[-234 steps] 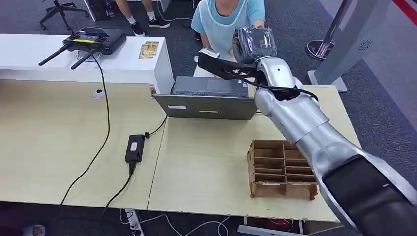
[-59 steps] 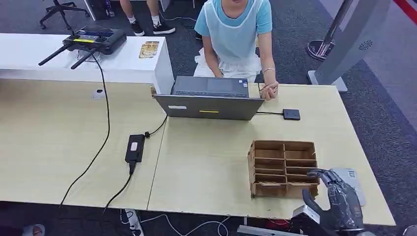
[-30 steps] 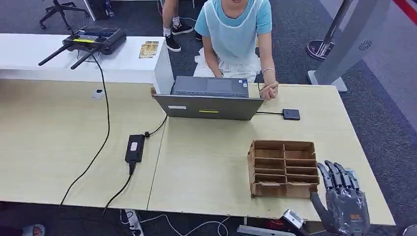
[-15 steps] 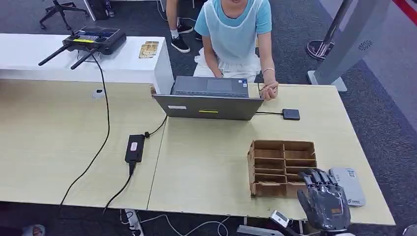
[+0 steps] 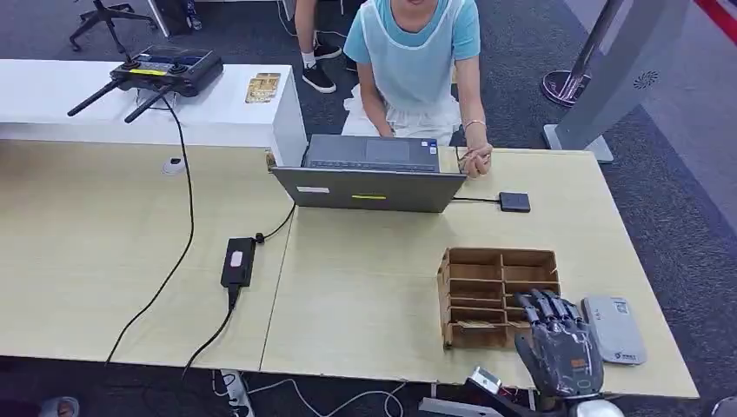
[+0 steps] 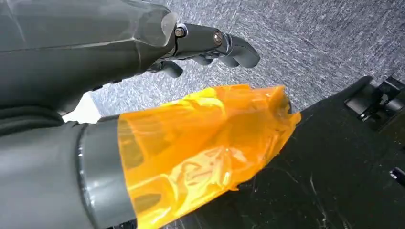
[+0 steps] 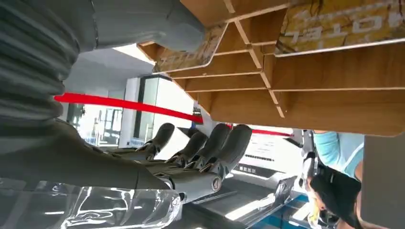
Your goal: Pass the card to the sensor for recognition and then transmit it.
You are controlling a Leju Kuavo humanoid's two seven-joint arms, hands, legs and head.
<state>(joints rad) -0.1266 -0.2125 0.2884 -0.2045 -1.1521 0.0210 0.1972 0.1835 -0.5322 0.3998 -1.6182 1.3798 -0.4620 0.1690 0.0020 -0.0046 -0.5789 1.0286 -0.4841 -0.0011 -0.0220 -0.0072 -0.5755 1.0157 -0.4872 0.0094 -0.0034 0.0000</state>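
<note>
1. Cards (image 7: 334,24) with gold printed faces are seen in the right wrist view, standing in the slots of the wooden card rack (image 5: 497,295). Which card is meant cannot be told. None is held.
2. The right hand (image 5: 561,352) is placed at the rack's near right corner, back of the hand upward, fingers extended and slightly apart over the nearest slots. Nothing is gripped. Contact with the rack cannot be confirmed.
3. In the right wrist view the fingers (image 7: 215,143) are seen straight and spread just beside the rack's dividers, the thumb near a card edge.
4. The left hand (image 6: 205,45) is seen in the left wrist view over grey carpet, fingers extended and only slightly bent with nothing in them; orange film covers part of the thumb.
5. A grey flat device (image 5: 613,328) lies just right of the rack. A small black square unit (image 5: 514,201), judged the likely sensor, lies beyond the rack, cabled toward the laptop (image 5: 369,178), where a person (image 5: 413,52) is seated.
6. Step judged in hand: reaching for a card, pick-up not yet made.
7. Next move judged to call for the fingers to be lowered into one slot and a single card pinched by its upper edge, then lifted straight out.
</note>
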